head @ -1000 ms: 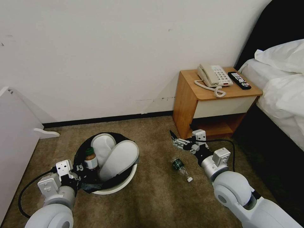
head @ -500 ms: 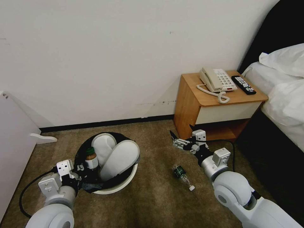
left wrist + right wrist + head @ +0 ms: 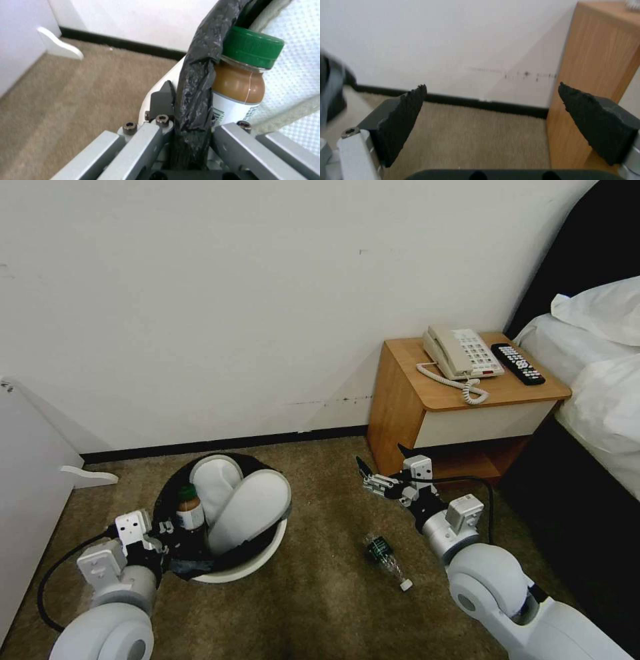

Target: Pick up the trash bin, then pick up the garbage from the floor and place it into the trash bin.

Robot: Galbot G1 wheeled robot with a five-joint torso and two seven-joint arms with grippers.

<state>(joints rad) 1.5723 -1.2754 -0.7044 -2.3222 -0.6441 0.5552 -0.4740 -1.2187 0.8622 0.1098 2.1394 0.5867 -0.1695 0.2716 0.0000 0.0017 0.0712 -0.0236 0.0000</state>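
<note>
Carpeted floor [image 3: 320, 607] has slid slightly as my view shifts. My left fingers [image 3: 163, 100] still pinch the trash bin [image 3: 257, 565] rim; my right fingers [image 3: 403, 120] hang spread above a fallen bottle [image 3: 385, 559].

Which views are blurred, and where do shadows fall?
Left wrist view: carpet smeared, bottle sharper. Right wrist view: soft throughout, a dark smear at one edge. Head view: sharp, with shadow beneath the nightstand and beside the bed.
</note>
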